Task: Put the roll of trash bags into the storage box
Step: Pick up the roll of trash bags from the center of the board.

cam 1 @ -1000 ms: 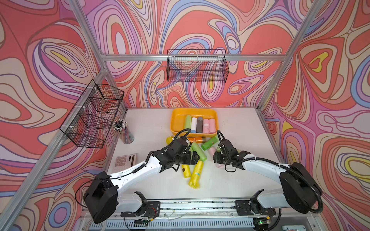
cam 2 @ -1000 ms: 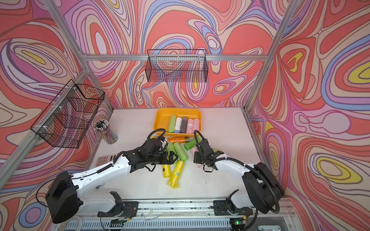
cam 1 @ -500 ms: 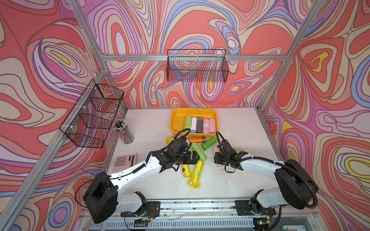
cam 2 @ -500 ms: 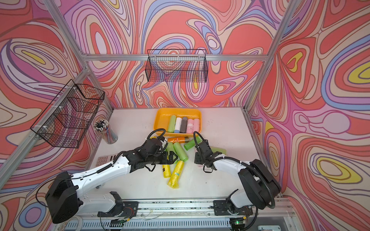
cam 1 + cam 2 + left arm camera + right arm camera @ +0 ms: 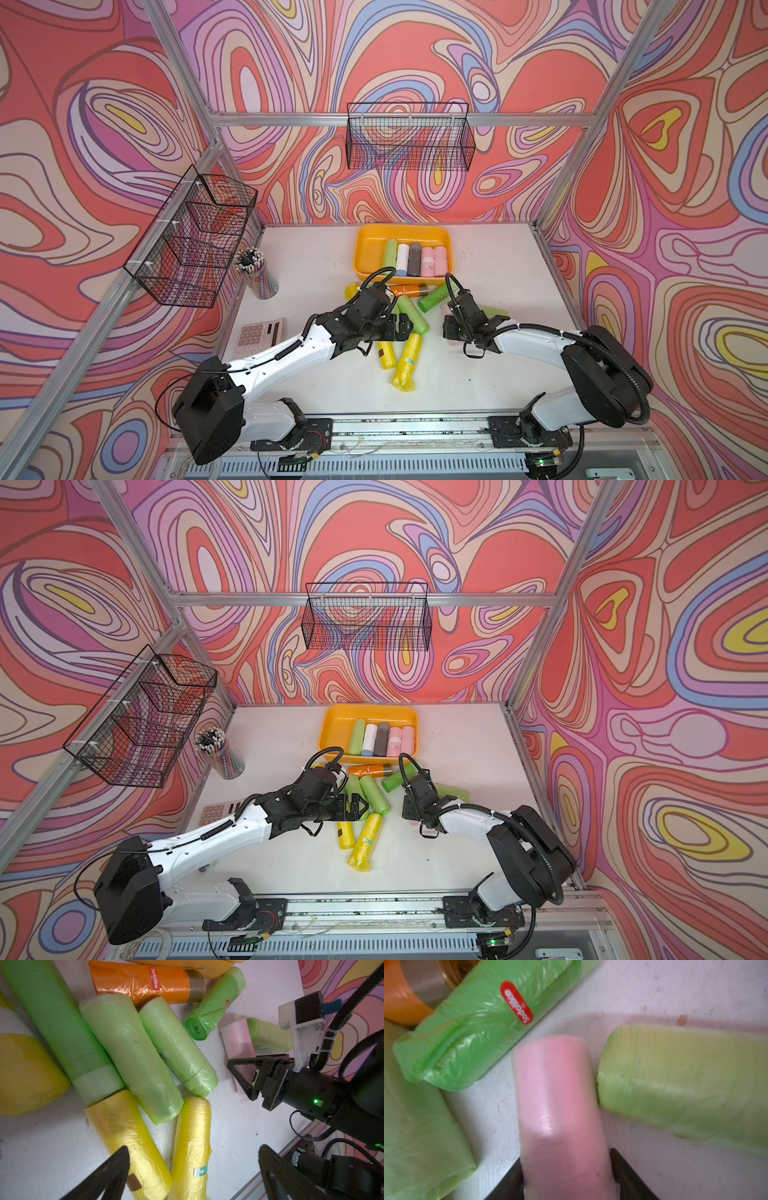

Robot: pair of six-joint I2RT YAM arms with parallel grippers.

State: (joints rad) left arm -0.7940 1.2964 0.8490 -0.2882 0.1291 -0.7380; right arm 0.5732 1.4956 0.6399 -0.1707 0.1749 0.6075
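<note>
The pink roll (image 5: 560,1105) was not yet in the storage box (image 5: 372,249). It was out in the bench area (image 5: 299,257), off the box's near long side and towards its right-hand corner, well apart from the rim. The right tool (image 5: 566,1176) was still part open around one end of it, a jaw on either side of its round body. A grip there would probably suit a soft cylinder best, since squeezing across the width stops it rolling away. Whether the roll had left the bench I could not tell, as it was blurred in the right wrist view.

A yellow-green roll (image 5: 675,1088) touched or nearly touched the pink one's side farther from the box's middle, and a bright green roll (image 5: 471,1028) lay between it and the box. Lifting straight up before swinging over the rim would likely avoid dragging either neighbour.

The left tool (image 5: 402,327) hung with its jaws wide apart and empty over two yellow rolls (image 5: 128,1132). These belonged to the heap of green rolls (image 5: 128,1053) strewn just off the box's near side. It was probably held there ready for its own pick while keeping out of the other arm's path.

Five rolls (image 5: 415,259) stood side by side in the box's right part, leaving bare floor at its left, seemingly the place for newcomers. An orange roll (image 5: 143,982) lay just beside the near rim.
</note>
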